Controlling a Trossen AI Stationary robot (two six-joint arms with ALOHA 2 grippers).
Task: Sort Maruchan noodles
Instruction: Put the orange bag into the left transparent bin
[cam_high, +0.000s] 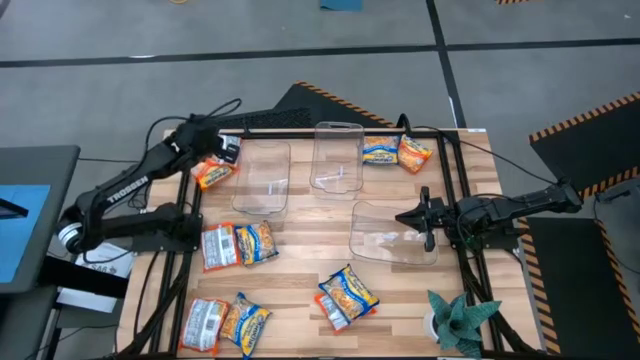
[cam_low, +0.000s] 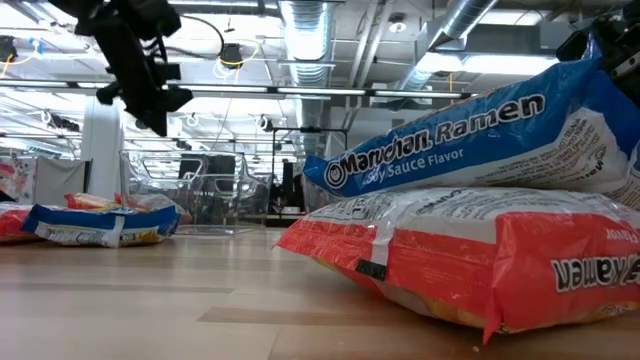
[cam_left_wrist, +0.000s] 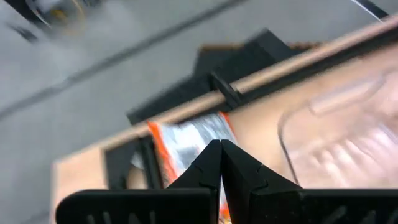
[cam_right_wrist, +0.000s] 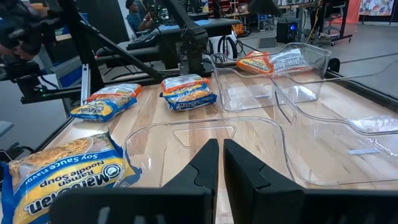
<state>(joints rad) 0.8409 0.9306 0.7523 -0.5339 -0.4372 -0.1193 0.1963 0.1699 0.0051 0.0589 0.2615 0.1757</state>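
Left gripper (cam_high: 228, 150) is up at the far left corner of the table (cam_high: 300, 270), fingers pinched tight together with nothing between them. Just beneath its tips lies an orange packet (cam_high: 212, 173), silver panel showing in the left wrist view, sitting right beside the nearest clear bin (cam_high: 262, 176). That looks like the target, not yet taken.

Right gripper (cam_high: 428, 218) waits over the near rim of the right-hand bin (cam_high: 393, 232), fingers nearly together, a slim gap only, holding nothing.

All three bins, the middle bin (cam_high: 336, 155) included, have no packets inside, so the sort seems barely begun. The rest of the noodles are scattered: a blue-and-orange pair (cam_high: 397, 151) beyond the right gripper, a stacked pair (cam_high: 346, 297) toward the front centre, two beside each other (cam_high: 238, 244) well in front of the left gripper, two more (cam_high: 227, 323) at the front left corner.

On handling: these packets should be light and flat, a brittle noodle block inside a slick, crinkly wrapper. A hard squeeze across the middle risks cracking the block; a grip on the film alone may slip. My bet is to open wide, come down over a short edge or corner, and close on wrapper and block together. The stacked pair will need the top packet peeled off cleanly.
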